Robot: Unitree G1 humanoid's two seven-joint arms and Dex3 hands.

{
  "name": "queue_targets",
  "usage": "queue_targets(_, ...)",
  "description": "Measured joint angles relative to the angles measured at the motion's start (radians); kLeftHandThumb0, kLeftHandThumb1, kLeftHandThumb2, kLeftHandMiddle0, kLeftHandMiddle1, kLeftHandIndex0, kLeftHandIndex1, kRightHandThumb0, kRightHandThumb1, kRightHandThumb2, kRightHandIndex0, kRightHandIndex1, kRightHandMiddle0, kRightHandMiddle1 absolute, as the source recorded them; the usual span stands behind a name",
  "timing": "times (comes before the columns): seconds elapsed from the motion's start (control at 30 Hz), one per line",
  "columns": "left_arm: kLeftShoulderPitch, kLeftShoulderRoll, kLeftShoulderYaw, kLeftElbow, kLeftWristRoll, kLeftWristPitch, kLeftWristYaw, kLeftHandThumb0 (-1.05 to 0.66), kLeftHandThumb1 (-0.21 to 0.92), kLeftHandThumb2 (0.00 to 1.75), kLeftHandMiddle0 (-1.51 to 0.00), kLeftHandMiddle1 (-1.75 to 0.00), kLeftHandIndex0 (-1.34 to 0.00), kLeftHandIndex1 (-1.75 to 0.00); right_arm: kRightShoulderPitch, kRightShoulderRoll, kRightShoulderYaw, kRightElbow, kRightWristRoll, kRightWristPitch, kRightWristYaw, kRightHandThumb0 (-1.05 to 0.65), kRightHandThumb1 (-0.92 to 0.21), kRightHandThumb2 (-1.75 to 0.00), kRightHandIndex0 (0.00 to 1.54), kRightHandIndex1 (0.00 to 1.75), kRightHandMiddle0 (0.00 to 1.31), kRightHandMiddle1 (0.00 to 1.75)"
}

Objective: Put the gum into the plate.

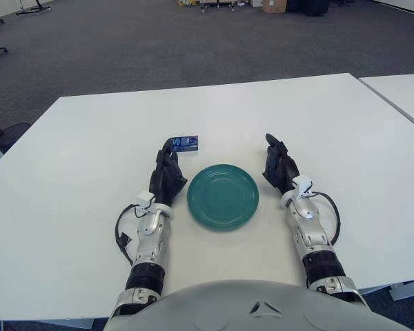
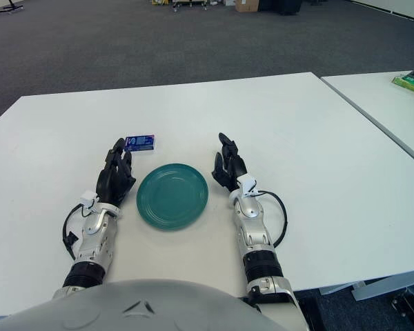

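Observation:
A small blue gum pack (image 1: 185, 143) lies flat on the white table (image 1: 76, 172), just behind the teal plate (image 1: 223, 196). The plate is bare. My left hand (image 1: 168, 172) rests on the table left of the plate, fingers relaxed and stretched forward, the fingertips (image 1: 168, 146) just short of the gum's left end. It holds nothing. My right hand (image 1: 279, 164) rests on the table right of the plate, fingers relaxed and empty.
A second white table (image 2: 386, 103) stands at the right across a narrow gap, with a green packet (image 2: 412, 82) on it. Grey carpet floor lies beyond the table's far edge.

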Motion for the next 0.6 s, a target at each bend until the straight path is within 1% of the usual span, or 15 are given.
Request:
queue_targets(0.2, 0.024, 0.0, -0.01, -0.041, -0.014, -0.012, -0.003, -0.76, 0.92, 0.95, -0.15, -0.02, 0.0, -0.32, -0.005, 0.006, 0.001, 0.003, -0.001, 0.0, -0.001, -0.76, -0.92, -0.81, 0.0, 0.0, 0.0, 0.26)
queue_targets(0.3, 0.074, 0.002, -0.034, -0.118, -0.023, -0.015, -0.002, -0.76, 0.92, 0.94, -0.17, -0.02, 0.0, -0.36, -0.008, 0.007, 0.001, 0.003, -0.002, 0.0, -0.003, -0.76, -0.92, -0.81, 0.0, 0.0, 0.0, 0.28)
queue_targets(0.43, 0.182, 0.002, -0.087, -0.258, -0.026, -0.005, 0.022, -0.77, 0.92, 0.92, -0.22, -0.02, 0.0, -0.5, -0.012, 0.007, 0.001, 0.004, -0.004, 0.0, -0.008, -0.76, -0.92, -0.81, 0.0, 0.0, 0.0, 0.28)
queue_targets(0.47, 0.203, 0.002, -0.096, -0.28, -0.025, -0.001, 0.033, -0.76, 0.92, 0.91, -0.25, -0.02, 0.0, -0.56, -0.013, 0.007, 0.001, 0.005, -0.005, 0.0, -0.01, -0.76, -0.92, -0.81, 0.0, 0.0, 0.0, 0.28)
queue_targets(0.53, 0.224, 0.003, -0.11, -0.308, 0.003, -0.012, 0.072, -0.77, 0.92, 0.89, -0.28, -0.02, -0.01, -0.63, -0.016, 0.006, 0.001, 0.011, -0.007, 0.0, -0.012, -0.77, -0.92, -0.81, 0.0, 0.0, 0.0, 0.27)
queue_targets(0.6, 0.223, 0.003, -0.113, -0.315, 0.059, -0.034, 0.133, -0.78, 0.92, 0.87, -0.3, -0.02, -0.02, -0.68, -0.023, 0.006, 0.004, 0.02, -0.008, 0.001, -0.012, -0.77, -0.92, -0.81, 0.0, 0.0, 0.0, 0.26)
